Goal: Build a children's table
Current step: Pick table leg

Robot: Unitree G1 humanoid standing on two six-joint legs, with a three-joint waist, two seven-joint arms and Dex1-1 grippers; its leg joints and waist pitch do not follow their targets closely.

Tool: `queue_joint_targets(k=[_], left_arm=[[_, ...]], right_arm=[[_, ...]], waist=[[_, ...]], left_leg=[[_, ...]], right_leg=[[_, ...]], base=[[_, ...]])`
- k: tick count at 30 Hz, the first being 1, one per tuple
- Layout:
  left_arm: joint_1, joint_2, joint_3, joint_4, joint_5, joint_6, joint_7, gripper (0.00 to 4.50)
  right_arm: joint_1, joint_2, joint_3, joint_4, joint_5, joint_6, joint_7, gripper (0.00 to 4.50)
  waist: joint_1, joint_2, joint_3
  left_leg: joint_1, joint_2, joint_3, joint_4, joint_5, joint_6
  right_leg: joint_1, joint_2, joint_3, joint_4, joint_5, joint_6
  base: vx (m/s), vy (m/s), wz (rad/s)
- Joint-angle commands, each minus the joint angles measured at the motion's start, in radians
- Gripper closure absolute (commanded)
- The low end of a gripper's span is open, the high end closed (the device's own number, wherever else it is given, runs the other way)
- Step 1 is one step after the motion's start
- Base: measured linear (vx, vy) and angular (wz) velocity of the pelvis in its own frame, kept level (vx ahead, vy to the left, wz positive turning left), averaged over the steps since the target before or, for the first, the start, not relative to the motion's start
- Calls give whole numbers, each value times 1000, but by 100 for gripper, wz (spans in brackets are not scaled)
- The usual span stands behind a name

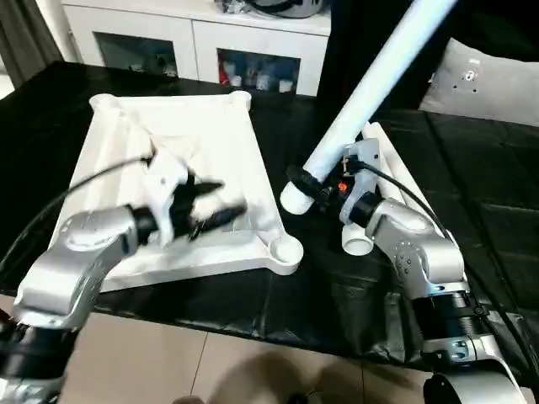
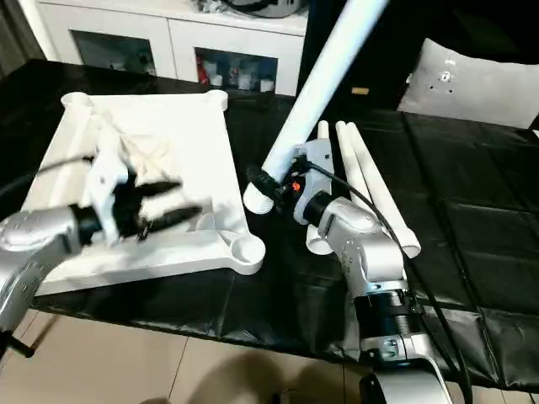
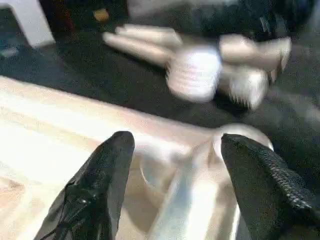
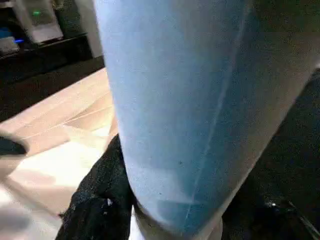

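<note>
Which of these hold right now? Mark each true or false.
1. The right gripper is shut on a long round white plastic leg. True.
2. The left gripper grips a leg. False: it is open and empty above the upturned white rectangular plastic table top.
3. The near-right corner socket already has a leg in it. False: it is empty.
4. Spare white legs lie on the black table cover beside the right arm. True.
</note>
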Motion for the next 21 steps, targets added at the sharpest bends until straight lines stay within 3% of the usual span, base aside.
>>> queue_joint_targets(k=[1,2,5,9,10,12,13,21], left_arm=[[6,7,-30,10,33,-32,-24,134],[7,16,-47,16,43,-35,-41,134],[4,31,-75,44,61,-47,-78,161],[-10,38,-97,85,72,-49,-112,200],[-16,34,-104,98,71,-53,-123,200],[-16,34,-104,98,71,-53,-123,212],[-17,26,-112,105,70,-58,-136,223],[-49,8,-193,231,181,-179,-147,292]], right_arm=[[-8,3,-9,3,-23,-75,-20,261],[-5,-2,6,9,-38,-84,-13,261],[0,-26,33,2,-25,-4,41,261],[19,-47,60,-17,-14,-2,108,261],[29,-54,70,-32,-7,-5,135,261],[29,-54,70,-32,-7,-5,135,261],[37,-56,70,-43,3,-5,149,261],[70,-87,81,-118,56,49,238,261]], waist=[[3,12,-66],[3,8,-65],[2,10,-64],[3,12,-65],[3,16,-66],[4,14,-67],[5,23,-67],[7,13,-66]], left_leg=[[-10,-3,28,-81,-106,-10],[-12,-2,28,-81,-107,-12],[-11,-3,26,-83,-109,-7],[-11,-3,27,-81,-110,-2],[-10,-4,27,-81,-110,-1],[-11,-3,26,-81,-106,-2],[-10,-3,25,-81,-106,-5],[-10,-3,25,-81,-126,5]], right_leg=[[75,-53,44,-71,-250,-140],[75,-54,44,-71,-254,-138],[78,-51,45,-69,-242,-141],[79,-52,45,-70,-236,-143],[77,-50,45,-72,-225,-146],[80,-52,45,-68,-209,-156],[79,-53,45,-66,-207,-160],[80,-52,45,-77,-258,-138]], base=[[0,0,0],[0,0,0],[0,0,0],[0,0,0],[0,0,0],[0,0,0],[0,0,0],[0,0,0]])
